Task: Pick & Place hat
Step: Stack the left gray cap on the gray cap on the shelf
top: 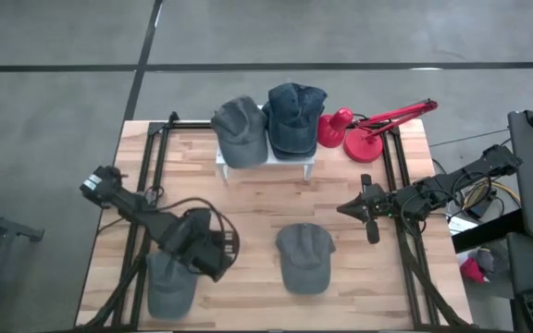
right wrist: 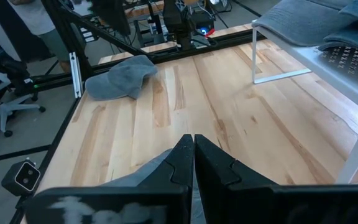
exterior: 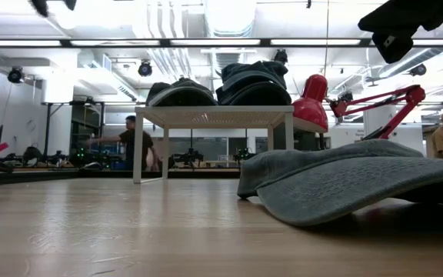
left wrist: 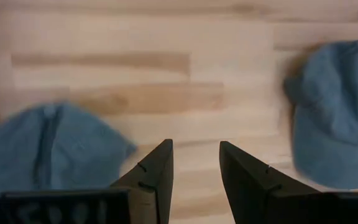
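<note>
The left gripper [left wrist: 196, 163] hangs over the near left part of the wooden table [top: 257, 199], its jaws parted by a narrow gap with nothing between them and only bare wood showing in that gap. One grey hat [left wrist: 48, 146] lies flat just beside the left finger, partly under the gripper body; in the high view this hat [top: 170, 282] sits at the near left corner. A second grey hat [left wrist: 334, 112] lies off to the other side of the jaws, apart from them, near the table's middle front [top: 304, 257].

The right gripper [right wrist: 194, 155] waits above the table's right side [top: 368, 211], its two fingers pressed together and holding nothing. More hats [top: 268, 125] rest on a small white stand [top: 265, 162] at the far edge, beside a red lamp [top: 368, 129].
</note>
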{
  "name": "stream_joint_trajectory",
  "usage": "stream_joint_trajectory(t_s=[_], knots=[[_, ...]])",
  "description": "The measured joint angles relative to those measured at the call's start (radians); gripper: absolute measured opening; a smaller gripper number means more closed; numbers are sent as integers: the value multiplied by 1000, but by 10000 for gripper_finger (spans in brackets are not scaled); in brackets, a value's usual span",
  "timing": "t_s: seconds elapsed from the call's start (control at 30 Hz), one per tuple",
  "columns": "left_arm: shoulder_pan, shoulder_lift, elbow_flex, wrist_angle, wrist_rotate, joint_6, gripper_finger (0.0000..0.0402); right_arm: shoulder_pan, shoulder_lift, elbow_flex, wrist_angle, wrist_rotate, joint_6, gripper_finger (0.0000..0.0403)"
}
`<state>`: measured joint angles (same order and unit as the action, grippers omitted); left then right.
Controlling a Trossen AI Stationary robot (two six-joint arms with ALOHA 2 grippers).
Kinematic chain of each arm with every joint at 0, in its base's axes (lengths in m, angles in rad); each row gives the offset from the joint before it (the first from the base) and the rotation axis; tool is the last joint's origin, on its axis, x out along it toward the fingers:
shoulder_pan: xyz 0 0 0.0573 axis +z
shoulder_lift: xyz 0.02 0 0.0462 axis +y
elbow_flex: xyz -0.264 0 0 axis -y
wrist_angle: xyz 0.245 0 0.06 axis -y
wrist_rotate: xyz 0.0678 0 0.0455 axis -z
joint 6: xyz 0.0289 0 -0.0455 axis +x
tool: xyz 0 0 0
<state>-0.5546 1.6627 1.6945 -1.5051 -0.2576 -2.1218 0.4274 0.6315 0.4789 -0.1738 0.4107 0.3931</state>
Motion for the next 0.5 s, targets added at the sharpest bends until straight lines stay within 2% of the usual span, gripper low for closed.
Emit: stream_joint_trajectory(t_s=[0.37, 0.5], knots=[[-22, 0, -191, 183, 37, -23, 122, 0, 0, 0, 0, 0, 0, 13], [-22, 0, -249, 226, 86, -23, 122, 0, 0, 0, 0, 0, 0, 13]])
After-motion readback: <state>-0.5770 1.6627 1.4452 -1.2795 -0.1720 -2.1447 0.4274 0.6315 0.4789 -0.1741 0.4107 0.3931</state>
